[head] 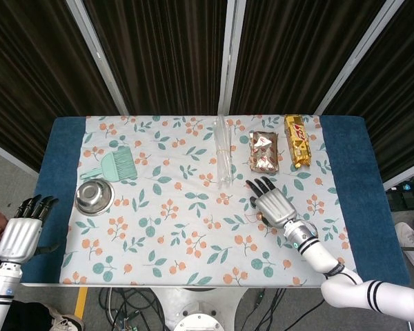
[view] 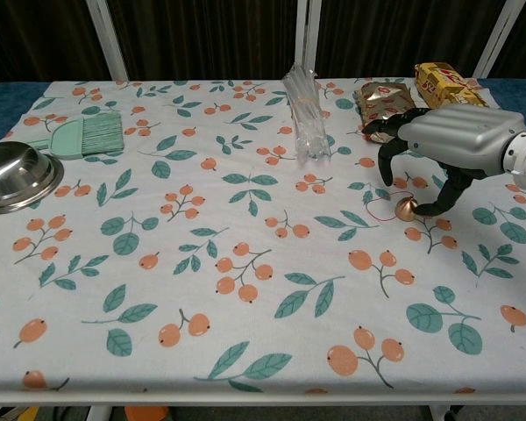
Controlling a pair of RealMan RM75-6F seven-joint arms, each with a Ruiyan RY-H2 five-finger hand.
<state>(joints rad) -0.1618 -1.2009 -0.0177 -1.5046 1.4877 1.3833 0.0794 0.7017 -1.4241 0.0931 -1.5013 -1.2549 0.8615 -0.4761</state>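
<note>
A: Why is the right robot hand [view: 447, 145] arched like that?

B: It hangs palm down over the bell [view: 407, 208], thumb curled down just beside it on the right, dark fingertips [view: 384, 167] drooping behind. Nothing is grasped yet, as far as I can tell; the fingers are spread and the bell sits on the tabletop [view: 245, 351] with its red string looped to the left. That posture suits closing around something small from above.

A: And the left robot hand [head: 19, 233]?

B: Off the near left corner, fingers apart, holding nothing (only the head view shows it at all).

A: What else differs between views?

B: From the head view the palm nearly covers the bell [head: 257, 218]; only a glint and a bit of string peek out at its left edge. The chest view gives the side-on gap between thumb and bell, though I cannot say if they touch. The head view, in turn, shows the layout: bowl [head: 94, 196] and brush [head: 114, 166] far left, clear bag [head: 224, 158] mid-table, brown packet [head: 264, 151] and gold packet [head: 297, 141] beyond the right hand, well apart from the bell.
</note>
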